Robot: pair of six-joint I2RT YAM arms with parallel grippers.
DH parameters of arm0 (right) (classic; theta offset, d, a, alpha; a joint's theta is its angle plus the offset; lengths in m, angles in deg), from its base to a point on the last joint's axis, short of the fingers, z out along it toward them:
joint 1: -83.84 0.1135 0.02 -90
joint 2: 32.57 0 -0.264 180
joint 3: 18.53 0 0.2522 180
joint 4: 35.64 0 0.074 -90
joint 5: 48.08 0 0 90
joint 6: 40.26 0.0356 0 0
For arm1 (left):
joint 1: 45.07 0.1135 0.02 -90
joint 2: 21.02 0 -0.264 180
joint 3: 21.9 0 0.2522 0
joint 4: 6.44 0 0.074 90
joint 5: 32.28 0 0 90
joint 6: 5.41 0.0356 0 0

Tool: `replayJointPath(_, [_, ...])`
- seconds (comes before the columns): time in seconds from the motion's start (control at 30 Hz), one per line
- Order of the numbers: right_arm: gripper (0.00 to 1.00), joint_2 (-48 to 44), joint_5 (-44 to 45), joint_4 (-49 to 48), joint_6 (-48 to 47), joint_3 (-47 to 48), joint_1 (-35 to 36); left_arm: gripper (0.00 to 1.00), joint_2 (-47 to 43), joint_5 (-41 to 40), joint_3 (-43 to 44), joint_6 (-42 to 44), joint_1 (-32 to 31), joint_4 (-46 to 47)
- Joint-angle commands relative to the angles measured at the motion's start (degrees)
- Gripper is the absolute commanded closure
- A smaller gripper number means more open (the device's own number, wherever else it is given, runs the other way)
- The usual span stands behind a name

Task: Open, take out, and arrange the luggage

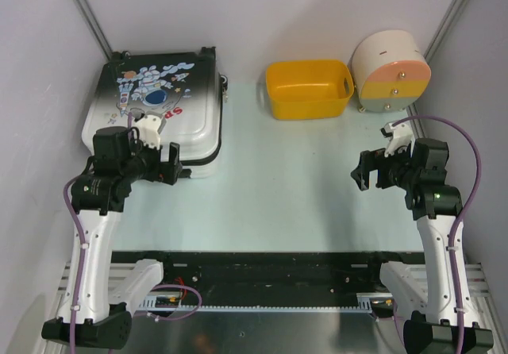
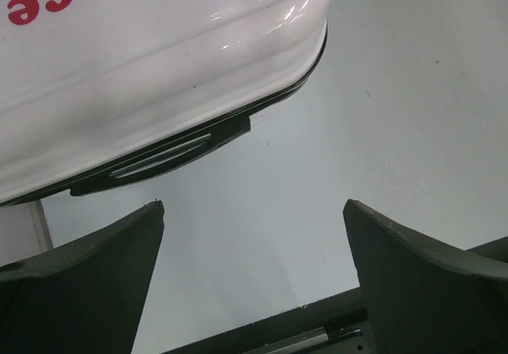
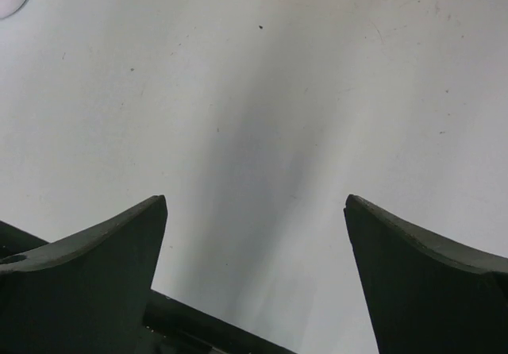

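Observation:
The luggage (image 1: 178, 100) lies flat and closed at the table's far left, black-to-white shell with an astronaut print and red lettering. In the left wrist view its white corner (image 2: 159, 60) and a black recessed handle (image 2: 163, 157) show just ahead of the fingers. My left gripper (image 1: 171, 166) is open and empty, hovering at the suitcase's near right corner; it also shows in the left wrist view (image 2: 254, 207). My right gripper (image 1: 363, 171) is open and empty over bare table at the right, also in the right wrist view (image 3: 255, 203).
A yellow plastic basket (image 1: 309, 89) stands at the back centre. A round cream-and-orange drawer box (image 1: 390, 71) stands at the back right. Grey walls close in left, right and back. A black rail (image 1: 254, 263) runs along the near edge.

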Motion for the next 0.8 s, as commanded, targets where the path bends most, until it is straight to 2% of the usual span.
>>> replayJointPath(0.0, [0.0,-0.1,-1.7,-1.3,0.2,1.4,0.1,0.0,-1.7,1.9,1.9,7.7,0.3,0.5])
replayJointPath(0.13, [0.0,0.2,-3.6,-1.2,-0.9,1.3,0.1,0.0,-2.8,9.3,0.6,20.5,0.3,-6.6])
replayJointPath(0.27, [0.0,0.6,-5.6,-0.7,-2.0,1.3,0.1,0.0,-0.2,10.2,-1.3,35.7,0.3,-15.0])
replayJointPath(0.33, [0.0,1.2,-6.5,-0.7,-2.0,1.3,0.1,0.0,0.2,10.4,-3.0,40.1,0.3,-17.2])
replayJointPath(0.43, [0.0,2.2,-7.5,-0.7,-2.3,1.4,0.2,0.0,-1.6,9.3,-8.2,50.2,0.3,-17.4])
replayJointPath(0.47, [0.0,2.5,-7.5,-0.6,-2.3,1.4,0.2,0.02,-2.4,8.5,-11.9,56.7,0.3,-17.4])
replayJointPath(0.53, [0.0,3.3,-7.6,-0.4,-2.4,1.4,0.2,0.07,-3.8,5.0,-16.4,63.9,0.6,-16.3])
replayJointPath(0.57, [0.0,3.4,-7.6,-0.3,-2.4,1.4,0.2,0.08,-5.2,4.2,-20.9,70.3,2.1,-15.5])
replayJointPath(0.6, [0.0,3.5,-7.7,0.1,-2.6,1.4,0.2,0.08,-5.8,4.2,-22.6,73.2,2.4,-14.5])
replayJointPath(0.67, [0.0,3.8,-8.0,0.4,-3.0,1.3,0.2,0.08,-6.2,6.5,-25.9,79.2,7.4,-10.7])
replayJointPath(0.77, [0.0,4.1,-8.2,1.0,-3.3,1.3,0.1,0.07,-2.7,12.8,-25.6,83.7,11.2,-7.6])
